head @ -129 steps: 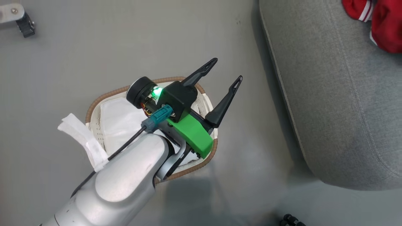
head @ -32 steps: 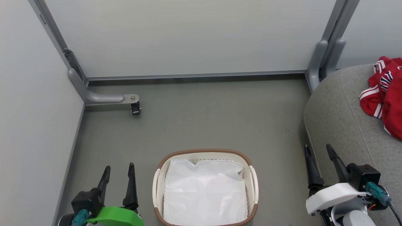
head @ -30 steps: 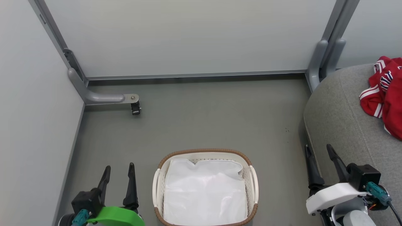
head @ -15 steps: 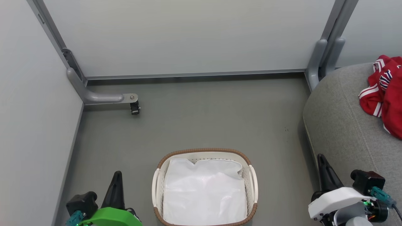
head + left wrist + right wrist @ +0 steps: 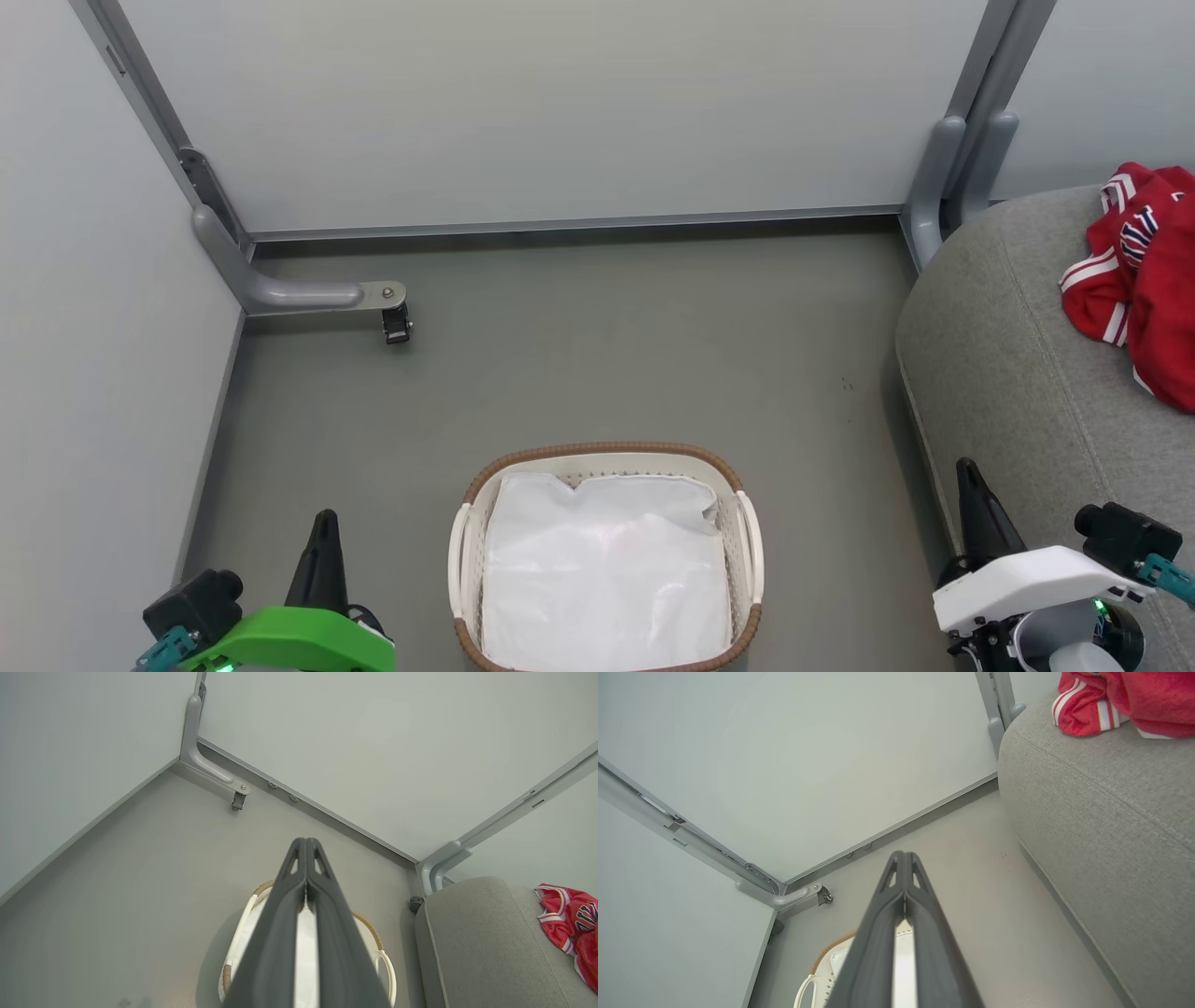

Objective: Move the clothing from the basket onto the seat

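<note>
basket (image 5: 607,450) w/ liner (image 5: 607,569), clothing (image 5: 1153,289) on seat (image 5: 1008,373) (crumpled)

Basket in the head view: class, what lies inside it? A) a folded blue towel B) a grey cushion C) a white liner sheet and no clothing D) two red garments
C: the basket holds just the white liner sheet, while the red garments lie on the grey seat.

Clothing (image 5: 1156,313) partly beyond head view's right edge
</note>
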{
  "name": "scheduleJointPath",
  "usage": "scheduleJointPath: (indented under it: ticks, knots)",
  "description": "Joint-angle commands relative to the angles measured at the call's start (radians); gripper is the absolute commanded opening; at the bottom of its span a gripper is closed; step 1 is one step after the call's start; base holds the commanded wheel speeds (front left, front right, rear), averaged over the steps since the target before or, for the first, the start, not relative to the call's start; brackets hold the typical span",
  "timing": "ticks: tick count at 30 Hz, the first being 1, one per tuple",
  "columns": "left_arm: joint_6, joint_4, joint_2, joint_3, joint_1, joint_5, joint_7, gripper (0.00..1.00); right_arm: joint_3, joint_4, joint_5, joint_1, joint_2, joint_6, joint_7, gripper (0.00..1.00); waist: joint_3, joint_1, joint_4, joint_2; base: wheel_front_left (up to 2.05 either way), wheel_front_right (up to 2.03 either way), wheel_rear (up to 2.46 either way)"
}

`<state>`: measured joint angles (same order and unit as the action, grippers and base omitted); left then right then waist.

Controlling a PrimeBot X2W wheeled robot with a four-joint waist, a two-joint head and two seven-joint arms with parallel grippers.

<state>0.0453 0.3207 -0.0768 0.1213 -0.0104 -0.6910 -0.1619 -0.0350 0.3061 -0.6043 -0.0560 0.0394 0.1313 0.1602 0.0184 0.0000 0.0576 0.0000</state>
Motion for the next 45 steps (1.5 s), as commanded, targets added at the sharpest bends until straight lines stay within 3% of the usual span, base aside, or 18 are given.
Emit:
scheduleJointPath:
  ticks: [1,45]
  knots:
    - [0.010,-0.020,0.001,-0.018,-0.032,-0.048,0.011,0.00,-0.008,-0.020,-0.053,-0.024,0.005,0.000,-0.012,0.00,0.000,0.0000,-0.001,0.0000,0.00,0.00,0.00]
    - [0.053,-0.053,0.015,-0.139,-0.074,-0.524,0.156,0.00,-0.047,-0.045,-0.573,-0.044,0.010,-0.001,-0.155,0.00,-0.007,0.0000,-0.025,0.0000,0.00,0.00,0.00]
